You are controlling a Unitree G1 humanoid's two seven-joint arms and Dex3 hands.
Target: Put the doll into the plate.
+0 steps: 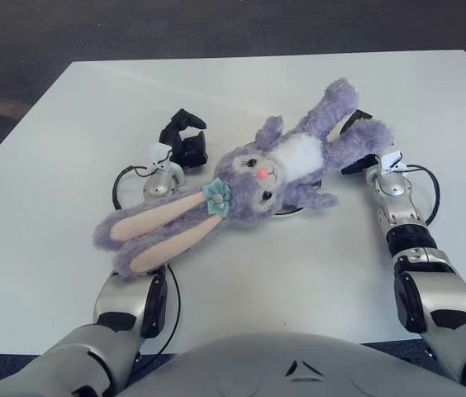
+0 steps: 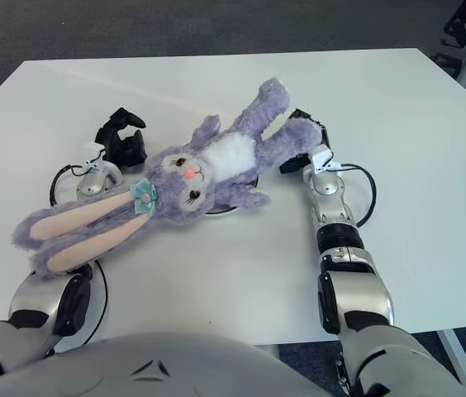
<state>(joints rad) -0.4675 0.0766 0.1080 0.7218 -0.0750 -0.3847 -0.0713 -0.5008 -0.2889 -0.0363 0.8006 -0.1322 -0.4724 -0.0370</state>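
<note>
The doll (image 1: 258, 178) is lain over the plate (image 1: 292, 211); its leg is not yet gripped by the right robot hand (image 2: 306, 142), while the left robot hand (image 1: 185, 139) is held loosely open beside it

The sprawled doll (image 1: 258, 178) blocked the plate (image 1: 292, 208) between my robot hands; the far counter (image 1: 241, 87) lay open.

The plate (image 1: 292, 210) is almost wholly covered by the doll (image 1: 254, 186); only a thin dark arc of its rim peeks out below the head and body. The right hand (image 1: 357, 141) sits largely behind the doll's leg, so its fingers cannot be read. The doll's ears hide part of the left forearm (image 1: 138, 285).
</note>
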